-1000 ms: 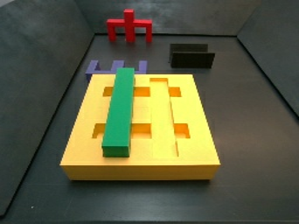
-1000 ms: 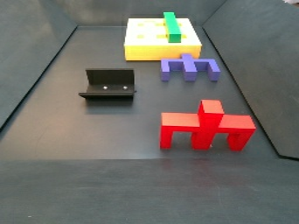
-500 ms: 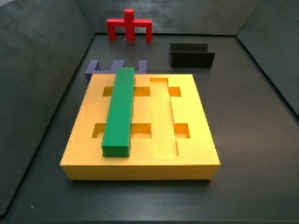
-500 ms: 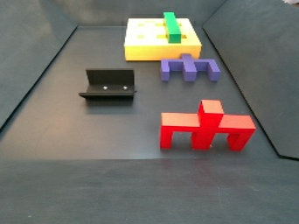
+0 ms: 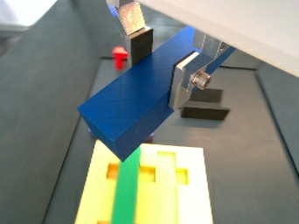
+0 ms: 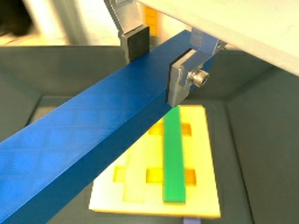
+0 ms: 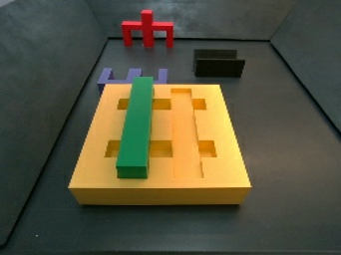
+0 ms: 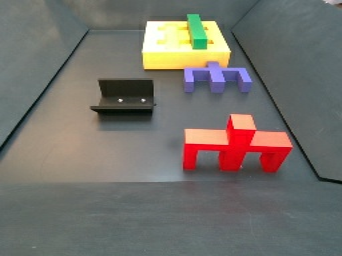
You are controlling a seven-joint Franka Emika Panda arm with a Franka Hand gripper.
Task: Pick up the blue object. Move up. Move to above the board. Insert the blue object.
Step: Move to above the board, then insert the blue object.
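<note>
Dark grey matte floor (image 7: 54,129) walled by dark panels. Large yellow-orange grooved board (image 7: 213,169) carrying a long green bar (image 7: 138,125) in one groove. Deep blue rectangular bar (image 5: 138,98) pinched between the jaws of the gripper (image 5: 162,58), high above the board, out of both side views. Likely mid-transfer; next calls for aligning with a free groove, then lowering.

Even soft light, faint shadows, blurred wrist backgrounds.

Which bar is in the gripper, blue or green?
The blue object, clamped between the gripper's fingers above the board; the green bar lies in a board groove.
</note>
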